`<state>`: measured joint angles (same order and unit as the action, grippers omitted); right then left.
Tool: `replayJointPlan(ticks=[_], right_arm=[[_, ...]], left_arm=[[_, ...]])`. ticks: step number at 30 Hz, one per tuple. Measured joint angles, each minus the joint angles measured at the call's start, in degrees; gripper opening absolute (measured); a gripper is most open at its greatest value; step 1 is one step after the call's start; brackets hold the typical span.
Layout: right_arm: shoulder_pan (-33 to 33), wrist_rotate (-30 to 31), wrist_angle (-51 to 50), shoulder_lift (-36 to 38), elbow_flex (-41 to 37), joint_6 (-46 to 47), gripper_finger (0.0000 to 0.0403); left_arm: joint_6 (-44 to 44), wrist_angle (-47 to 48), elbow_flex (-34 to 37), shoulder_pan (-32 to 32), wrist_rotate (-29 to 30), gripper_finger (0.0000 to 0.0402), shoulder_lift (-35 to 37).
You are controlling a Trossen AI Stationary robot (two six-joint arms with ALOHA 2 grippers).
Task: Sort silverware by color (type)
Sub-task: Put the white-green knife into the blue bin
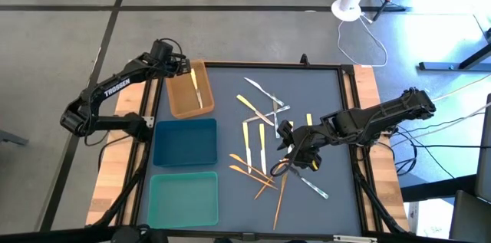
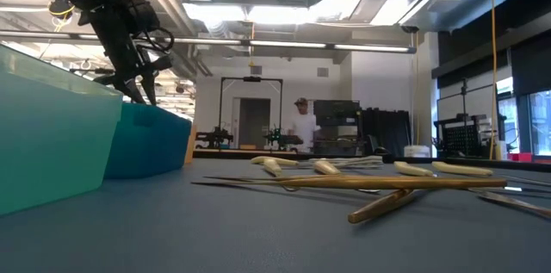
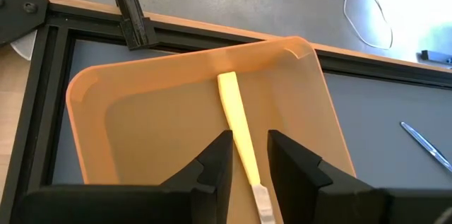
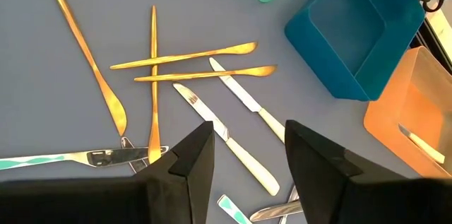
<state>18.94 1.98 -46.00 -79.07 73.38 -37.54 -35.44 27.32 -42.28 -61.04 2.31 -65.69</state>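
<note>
Silverware lies loose on the grey mat: yellow-handled knives (image 1: 261, 139), silver pieces (image 1: 265, 90) with teal-and-white handles, and orange-gold pieces (image 1: 245, 170). One yellow-handled knife (image 3: 236, 121) lies flat on the floor of the brown tray (image 1: 180, 101). My left gripper (image 3: 249, 157) hangs open over that tray, at its far end in the high view (image 1: 184, 67). One finger stands on each side of the knife's handle, with a gap at both. My right gripper (image 4: 247, 153) is open and empty above the pile's right part (image 1: 291, 155), over two yellow-handled knives (image 4: 244, 100).
A blue tray (image 1: 184, 142) and a teal tray (image 1: 182, 197) stand in a row nearer than the brown tray, along the mat's left side. The gold pieces (image 4: 183, 56) lie crossed over one another. A black frame (image 1: 351, 120) rims the mat. A person (image 2: 301, 127) stands far behind.
</note>
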Motion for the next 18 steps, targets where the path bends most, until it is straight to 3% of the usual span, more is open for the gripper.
replayJointPlan(ticks=[13, 18], right_arm=[[0.0, 0.2, -3.1, 0.0, 0.0, 0.1, 0.0161], [0.0, 4.7, -4.7, 0.0, 0.0, 0.9, 0.0161]], left_arm=[[0.0, 0.0, 0.0, 0.0, 0.0, 0.0084, 0.0], [0.0, 0.0, 0.0, 0.0, 0.0, 0.0084, 0.0]])
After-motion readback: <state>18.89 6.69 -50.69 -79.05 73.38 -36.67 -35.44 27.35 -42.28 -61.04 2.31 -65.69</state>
